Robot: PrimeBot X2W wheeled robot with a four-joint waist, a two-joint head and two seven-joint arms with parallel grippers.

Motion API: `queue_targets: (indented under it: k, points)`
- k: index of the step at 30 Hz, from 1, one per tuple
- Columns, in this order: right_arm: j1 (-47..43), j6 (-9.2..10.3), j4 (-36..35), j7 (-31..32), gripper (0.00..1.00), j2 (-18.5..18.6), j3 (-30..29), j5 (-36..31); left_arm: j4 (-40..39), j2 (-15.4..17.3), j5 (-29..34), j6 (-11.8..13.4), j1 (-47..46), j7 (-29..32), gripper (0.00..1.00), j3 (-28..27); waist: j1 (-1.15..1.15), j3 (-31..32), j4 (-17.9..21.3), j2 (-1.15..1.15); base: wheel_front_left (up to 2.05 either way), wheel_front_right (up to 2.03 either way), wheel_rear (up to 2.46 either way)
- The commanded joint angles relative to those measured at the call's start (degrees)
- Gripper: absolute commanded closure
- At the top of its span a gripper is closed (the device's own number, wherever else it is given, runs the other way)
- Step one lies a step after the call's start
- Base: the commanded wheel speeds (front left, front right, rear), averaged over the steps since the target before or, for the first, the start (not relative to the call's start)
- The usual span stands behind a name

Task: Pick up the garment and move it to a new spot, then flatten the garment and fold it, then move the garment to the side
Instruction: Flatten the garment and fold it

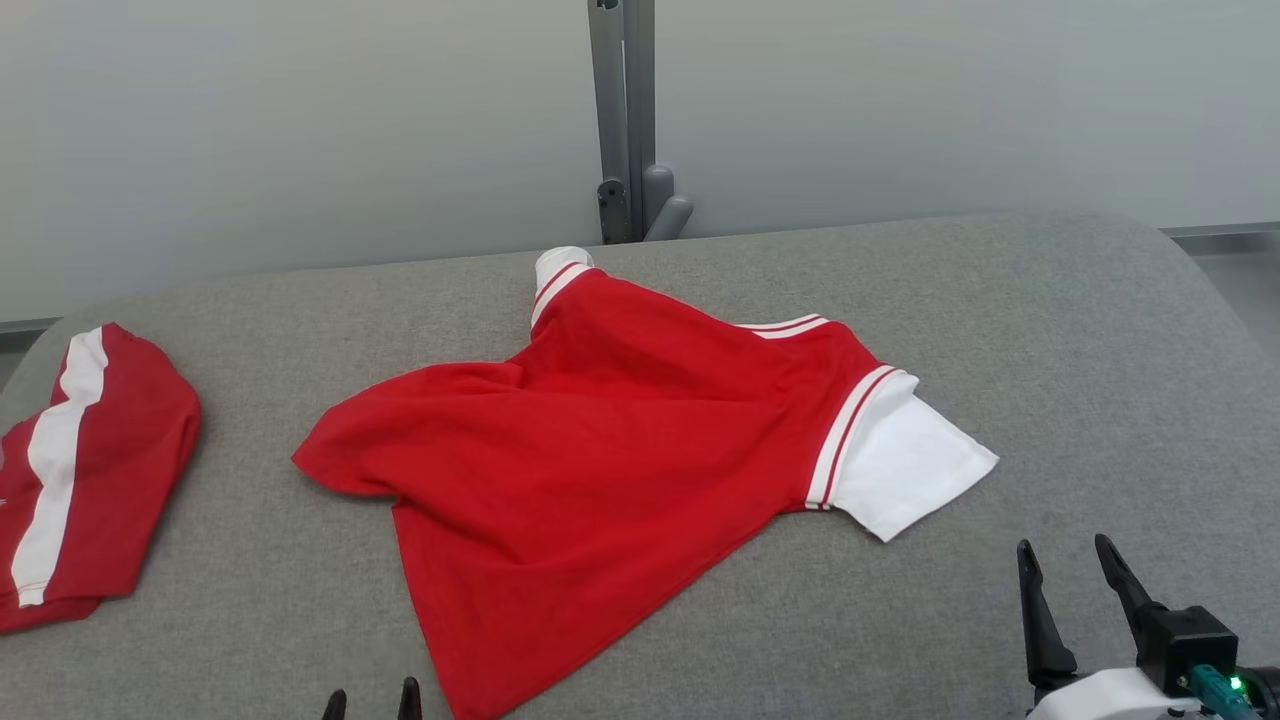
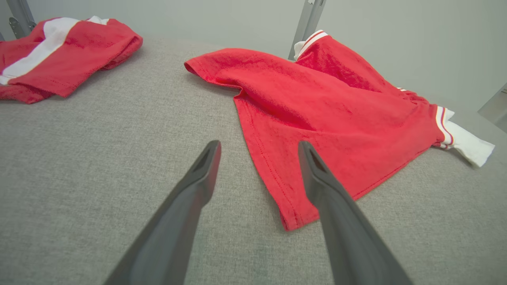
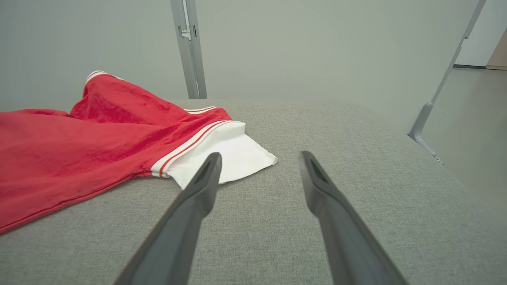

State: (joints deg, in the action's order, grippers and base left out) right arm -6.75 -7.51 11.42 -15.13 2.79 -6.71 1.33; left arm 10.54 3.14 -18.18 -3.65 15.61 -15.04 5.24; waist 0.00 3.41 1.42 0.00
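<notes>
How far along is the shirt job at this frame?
Done: unclear; the red shirt lies rumpled on the table, neither flat nor folded. In hand: nothing; left gripper and right gripper are open, empty. Left: flattening, folding, moving aside. A second red-and-white garment lies at the left.

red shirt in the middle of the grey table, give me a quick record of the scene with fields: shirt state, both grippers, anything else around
garment: red shirt with white sleeve ends, mid grey table
state: spread out but rumpled, not folded
left gripper: open, gripping nothing, by the shirt's near hem corner
right gripper: open, gripping nothing, near the white sleeve end
other item: second red and white garment, bunched at the table's left edge
background: grey post behind the table
</notes>
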Motion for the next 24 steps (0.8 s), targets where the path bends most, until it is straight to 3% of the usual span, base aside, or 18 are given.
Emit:
queue_targets:
  k: [1,6,13,18,24]
  points:
    - [1.3,0.04,0.7,0.0,0.00,0.2,0.3,-1.1,1.3,-0.1,-1.3,-0.6,0.5,-0.2,0.00,0.6,0.00,-0.2,0.1,0.00,0.00,0.00,0.00]
    - [6.7,0.04,5.7,1.1,0.00,2.5,1.1,-3.3,2.6,-0.1,-5.9,0.0,-2.6,3.6,0.00,3.1,0.00,-1.4,-0.2,0.00,0.00,0.00,0.00]
    - [17.7,0.04,12.4,10.5,0.00,9.4,3.7,-3.6,-1.0,-0.1,-10.1,3.6,-6.6,13.7,0.00,7.3,0.00,-6.1,-1.7,0.00,0.00,0.00,0.00]
    - [25.0,0.05,17.2,15.2,0.00,13.2,6.2,-2.6,-2.0,-0.1,-9.7,5.3,-9.7,19.4,0.00,9.7,0.00,-10.4,-3.0,0.00,0.00,0.00,0.00]
    - [32.3,0.04,23.6,17.8,0.00,14.6,9.1,-0.7,-2.4,0.0,-9.7,6.1,-12.4,22.0,0.00,11.1,0.00,-15.0,-4.6,0.00,0.00,0.00,0.00]
